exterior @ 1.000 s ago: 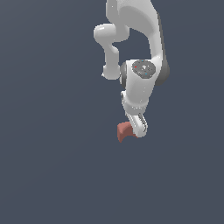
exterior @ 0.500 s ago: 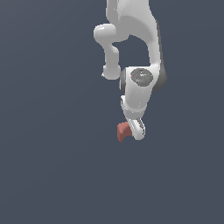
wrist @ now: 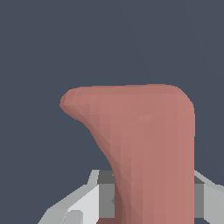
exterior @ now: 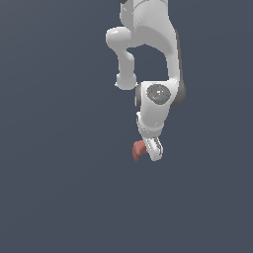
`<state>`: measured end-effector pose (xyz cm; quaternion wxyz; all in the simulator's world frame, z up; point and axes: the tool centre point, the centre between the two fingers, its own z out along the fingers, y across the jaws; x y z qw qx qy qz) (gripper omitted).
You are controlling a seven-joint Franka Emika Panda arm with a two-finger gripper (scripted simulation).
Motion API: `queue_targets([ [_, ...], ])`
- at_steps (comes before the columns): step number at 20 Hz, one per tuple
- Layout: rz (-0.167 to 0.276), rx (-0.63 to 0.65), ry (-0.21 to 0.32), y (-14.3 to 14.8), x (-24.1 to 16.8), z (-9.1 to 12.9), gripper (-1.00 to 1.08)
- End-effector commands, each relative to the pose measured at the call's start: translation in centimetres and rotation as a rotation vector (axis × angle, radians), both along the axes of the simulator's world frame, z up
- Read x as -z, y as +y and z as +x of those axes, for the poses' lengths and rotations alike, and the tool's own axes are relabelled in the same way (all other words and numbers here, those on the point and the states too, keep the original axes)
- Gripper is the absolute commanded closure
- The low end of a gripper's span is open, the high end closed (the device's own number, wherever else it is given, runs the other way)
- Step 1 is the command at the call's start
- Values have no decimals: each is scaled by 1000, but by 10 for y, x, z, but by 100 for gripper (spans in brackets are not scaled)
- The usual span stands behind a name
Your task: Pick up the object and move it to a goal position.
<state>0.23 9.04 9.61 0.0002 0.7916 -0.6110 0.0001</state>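
Transport step, by my reading: tool (exterior: 148, 150) clamps the object (exterior: 139, 149) firmly between its fingers; next it needs steady carrying toward the goal, unseen

place: simulator render | evidence: flat slate-grey backdrop (exterior: 54, 197), apparently no furnishings

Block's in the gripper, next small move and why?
Probably carry it on toward the goal, keeping the grip shut. The reddish-brown block sits between the gripper fingers in the wrist view. No goal marker shows, so the direction can't be told.
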Motion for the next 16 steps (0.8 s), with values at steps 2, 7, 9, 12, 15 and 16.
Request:
queue_targets([
  [2, 0, 0, 0, 0, 0, 0, 108],
  [7, 0, 0, 0, 0, 0, 0, 108],
  [9, 1, -1, -2, 0, -1, 1, 108],
  [12, 1, -1, -2, -4, -7, 2, 108],
  [15, 1, -1, -2, -12, -18, 3, 108],
  [16, 1, -1, -2, -16, -23, 4, 108],
])
